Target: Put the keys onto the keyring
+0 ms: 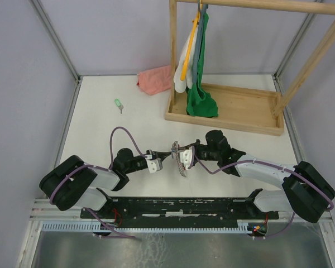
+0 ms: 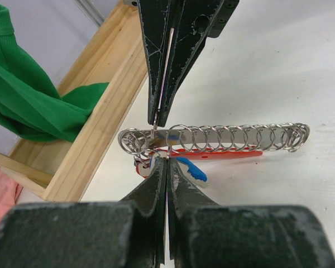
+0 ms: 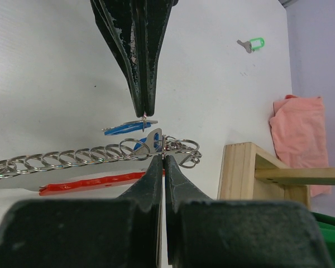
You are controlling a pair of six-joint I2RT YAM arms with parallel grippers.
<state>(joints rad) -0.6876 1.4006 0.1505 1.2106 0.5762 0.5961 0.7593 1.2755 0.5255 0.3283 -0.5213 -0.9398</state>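
Note:
The keyring (image 1: 182, 165) hangs between my two grippers above the table's near middle. In the left wrist view its row of silver rings (image 2: 229, 137) runs right over the red strap (image 2: 223, 153). My right gripper (image 3: 163, 157) is shut on the ring end of the keyring (image 3: 178, 149); it also shows in the top view (image 1: 186, 152). My left gripper (image 2: 167, 160) is shut on the blue key (image 2: 191, 169), held against that ring end; it shows in the top view too (image 1: 166, 155). The blue key (image 3: 123, 128) hangs from its tips. The light green key (image 1: 118, 104) lies alone on the table at the far left.
A wooden rack base (image 1: 229, 120) stands at the back right with a green cloth (image 1: 201, 103) and other cloths hanging into it. A pink cloth (image 1: 155, 80) lies at the back beside it. The rack's edge (image 2: 100, 123) is close to the grippers.

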